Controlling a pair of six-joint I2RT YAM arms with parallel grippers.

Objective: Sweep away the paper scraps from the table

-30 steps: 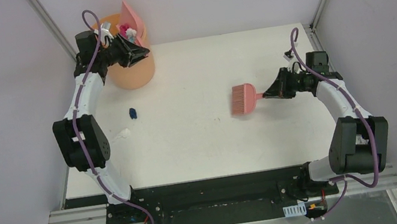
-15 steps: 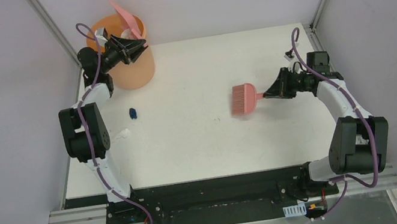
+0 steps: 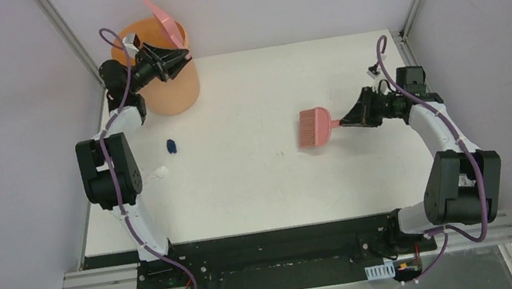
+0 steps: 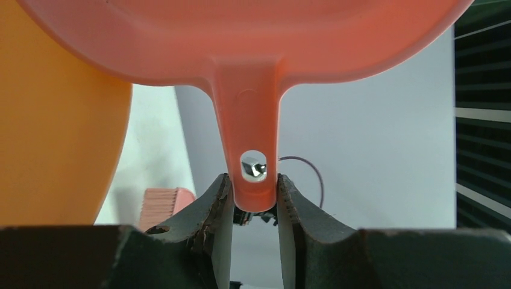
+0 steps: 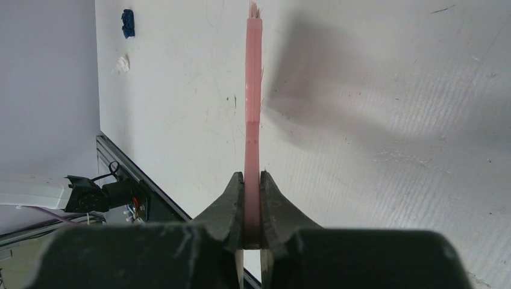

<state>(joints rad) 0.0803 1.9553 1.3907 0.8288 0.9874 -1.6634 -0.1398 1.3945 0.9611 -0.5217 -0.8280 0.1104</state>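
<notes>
The orange plastic bucket (image 3: 169,88) stood on the flat white counter (image 3: 283,187) and serves here as the fixed mark for everything else.

Directly over the bucket's mouth, the left hand (image 3: 174,56) was clenched on the end of the handle of a salmon-pink plastic dustpan (image 3: 165,17). In the left wrist view the two dark fingers pinched that handle on either side, just below its hanging hole (image 4: 254,191). The pan itself (image 4: 241,36) spread wide above them, and the bucket's orange wall (image 4: 54,120) filled the left edge. From above, the dustpan was tipped steeply, its blade raised over the bucket's far rim.

Two paper scraps lay on the counter on the near side of the bucket. A small dark blue wad (image 3: 171,145) sat closer to it. A small whitish wad (image 3: 159,173) lay a little further off toward the front edge. Both showed again in the right wrist view, the dark one (image 5: 127,22) and the pale one (image 5: 123,63).

Well to the right of the bucket, the right hand (image 3: 347,120) gripped the flat handle of a salmon-pink hand brush (image 3: 311,127). The fingers were closed tight on it (image 5: 252,180). The brush (image 5: 253,90) pointed back toward the bucket's side, its head well apart from both scraps.
</notes>
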